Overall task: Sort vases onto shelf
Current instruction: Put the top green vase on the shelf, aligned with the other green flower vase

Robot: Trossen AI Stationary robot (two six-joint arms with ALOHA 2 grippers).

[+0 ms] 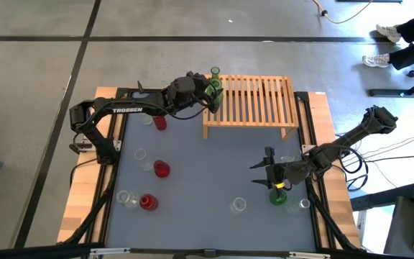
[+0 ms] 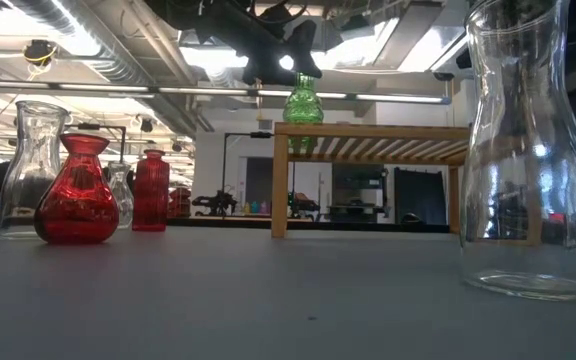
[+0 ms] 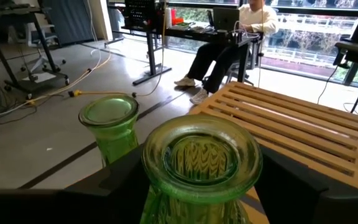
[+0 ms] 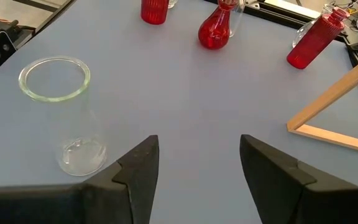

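A: Where is the left hand point(image 1: 210, 90)?

B: Upper centre, fingers parted around a green vase point(image 3: 201, 165) on the shelf point(image 1: 254, 101) corner, probably releasing. Next it must lift clear.

A: The right hand point(image 1: 268, 173)?

B: Lower right, open, above another green vase point(image 1: 278, 194).

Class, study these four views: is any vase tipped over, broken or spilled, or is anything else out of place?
Nothing stands out. The red vases and clear vases on the table stand upright, and two green vases stand at the shelf's corner by the left gripper. No breakage shows.
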